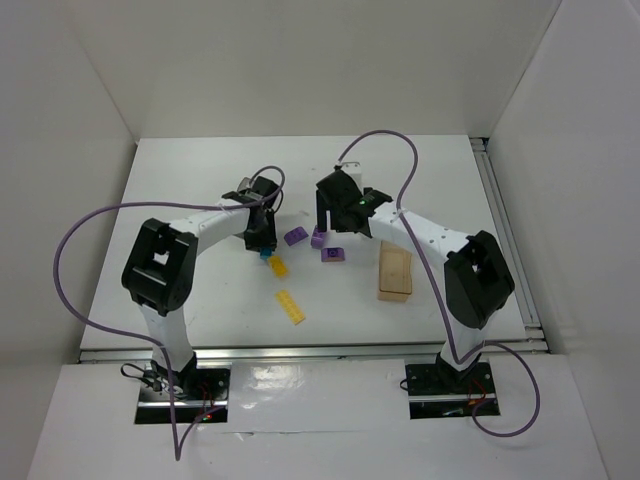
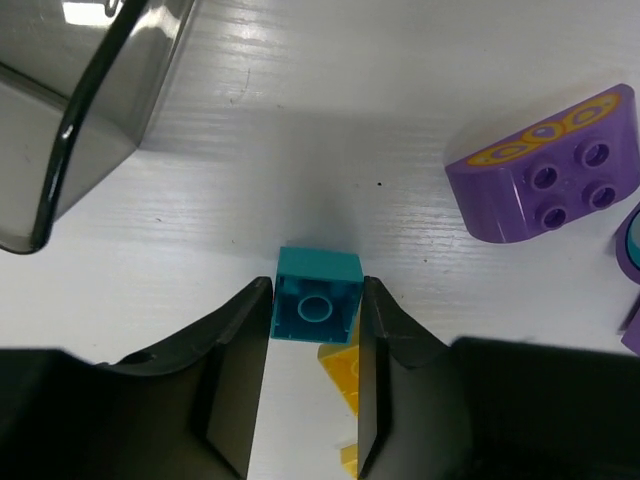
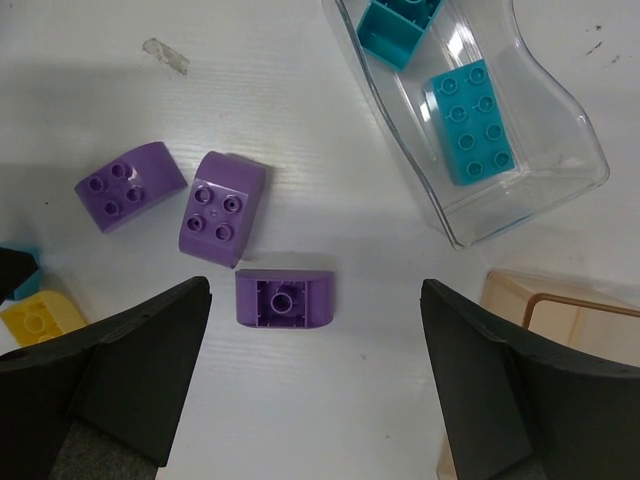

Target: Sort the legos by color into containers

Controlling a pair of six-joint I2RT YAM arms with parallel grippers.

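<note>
**Left gripper** [image 2: 316, 312]: jaws narrow, set against two opposite sides of the teal brick [image 2: 318, 290]. The brick sits square between the fingertips, hollow underside toward the camera. A yellow brick [image 2: 342, 378] lies just beside it, deeper in the gap. The left arm is judged the nearer to this brick.

**Right gripper** [image 3: 315, 335]: jaws wide, holding nothing. A purple brick [image 3: 285, 298] lies between them, long axis across the gap. The clear bin [image 3: 530, 205], holding teal bricks, lies ahead and to the right.

**Markings:** no brand, label or writing is legible. The printed brick [image 2: 545, 165] bears only yellow ovals.
</note>
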